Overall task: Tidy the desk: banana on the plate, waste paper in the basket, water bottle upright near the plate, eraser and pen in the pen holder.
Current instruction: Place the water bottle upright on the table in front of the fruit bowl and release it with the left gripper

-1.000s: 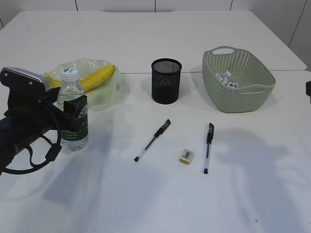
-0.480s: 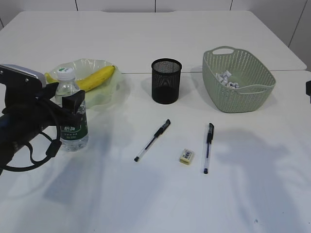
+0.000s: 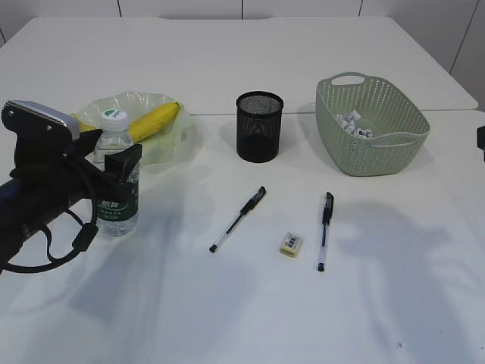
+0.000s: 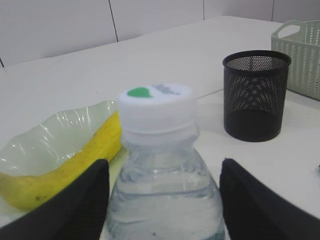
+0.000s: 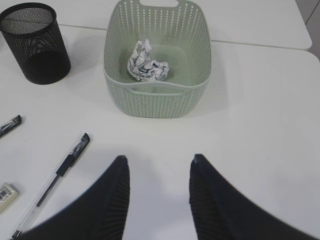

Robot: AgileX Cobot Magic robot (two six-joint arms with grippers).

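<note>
The water bottle (image 3: 116, 189) stands upright on the table just in front of the plate (image 3: 129, 100), which holds the banana (image 3: 154, 121). My left gripper (image 3: 114, 171) is shut on the water bottle (image 4: 165, 190), one finger on each side below its shoulder. The banana (image 4: 65, 170) and the plate (image 4: 55, 135) lie right behind it. Two pens (image 3: 238, 218) (image 3: 324, 230) and the eraser (image 3: 291, 244) lie on the table in the middle. My right gripper (image 5: 159, 165) is open and empty, hovering above bare table in front of the basket (image 5: 157, 100), which holds the waste paper (image 5: 145, 62).
The black mesh pen holder (image 3: 259, 127) stands empty between the plate and the green basket (image 3: 371, 133). In the right wrist view one pen (image 5: 52, 185) and the eraser (image 5: 6, 194) lie left of the gripper. The table's far edge runs behind the basket.
The left gripper and the bottle swayed to the left, then came back right to about where they were a second ago. Pens, eraser and basket have not moved.
</note>
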